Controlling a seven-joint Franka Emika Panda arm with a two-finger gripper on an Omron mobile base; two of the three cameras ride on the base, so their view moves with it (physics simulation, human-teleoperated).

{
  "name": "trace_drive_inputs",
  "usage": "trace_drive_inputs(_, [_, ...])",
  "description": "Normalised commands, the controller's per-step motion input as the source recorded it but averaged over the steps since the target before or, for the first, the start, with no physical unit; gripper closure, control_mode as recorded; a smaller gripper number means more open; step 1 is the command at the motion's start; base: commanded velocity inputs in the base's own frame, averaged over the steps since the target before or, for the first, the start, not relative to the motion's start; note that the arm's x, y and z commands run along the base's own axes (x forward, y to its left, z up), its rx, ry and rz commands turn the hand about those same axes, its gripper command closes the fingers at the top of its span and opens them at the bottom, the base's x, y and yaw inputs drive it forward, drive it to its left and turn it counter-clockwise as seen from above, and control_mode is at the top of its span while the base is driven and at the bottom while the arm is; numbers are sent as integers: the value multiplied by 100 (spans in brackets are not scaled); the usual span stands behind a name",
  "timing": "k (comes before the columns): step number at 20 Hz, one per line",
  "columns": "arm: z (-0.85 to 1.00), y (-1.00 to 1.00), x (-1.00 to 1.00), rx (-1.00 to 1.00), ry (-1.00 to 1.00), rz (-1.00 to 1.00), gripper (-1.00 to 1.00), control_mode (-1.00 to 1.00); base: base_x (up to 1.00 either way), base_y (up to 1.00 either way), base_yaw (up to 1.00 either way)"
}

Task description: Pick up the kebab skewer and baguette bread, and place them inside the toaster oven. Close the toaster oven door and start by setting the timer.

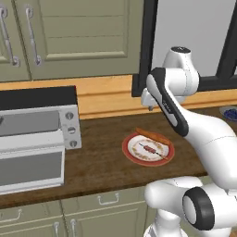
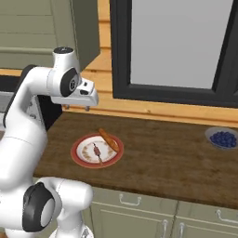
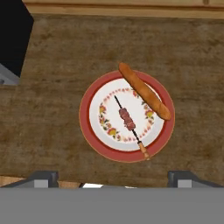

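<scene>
A red-rimmed plate (image 1: 131, 156) (image 2: 79, 160) (image 3: 87, 131) sits on the wooden counter. On its white centre lies the kebab skewer (image 1: 149, 149) (image 2: 97, 152) (image 3: 128, 118). The baguette bread (image 1: 152, 135) (image 2: 108, 139) (image 3: 144, 91) rests across the plate's far rim. My gripper (image 1: 150, 106) (image 2: 76, 108) (image 3: 113, 178) hangs high above the plate, open and holding nothing. To the left stands the toaster oven (image 1: 37, 98) (image 3: 13, 39), with three knobs (image 1: 71, 130) at its right. The toaster oven door (image 1: 30, 169) is folded down open toward the counter's front.
A bowl of blueberries (image 1: 230, 112) (image 2: 223, 138) sits at the far right of the counter. A dark-framed window (image 2: 179, 46) and a wooden backsplash run behind. Green cabinets (image 1: 69, 32) hang above the oven. The counter's front edge (image 2: 139, 189) lies close below the plate.
</scene>
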Motion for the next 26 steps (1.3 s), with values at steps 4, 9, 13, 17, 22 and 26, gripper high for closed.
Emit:
trace_drive_inputs(4, [0, 0, 0, 0, 0, 0, -100, 100, 7, 59, 0])
trace_drive_inputs(9, [0, 0, 0, 0, 0, 0, -100, 100, 20, 65, 0])
trace_drive_inputs(13, [0, 0, 0, 0, 0, 0, -100, 100, 19, 37, 0])
trace_drive_inputs(17, [0, 0, 0, 0, 0, 0, -100, 100, 17, 29, 0])
trace_drive_inputs(22, [0, 0, 0, 0, 0, 0, -100, 100, 0, 0, 0])
trace_drive_inputs(26, [0, 0, 0, 0, 0, 0, -100, 100, 0, 0, 0])
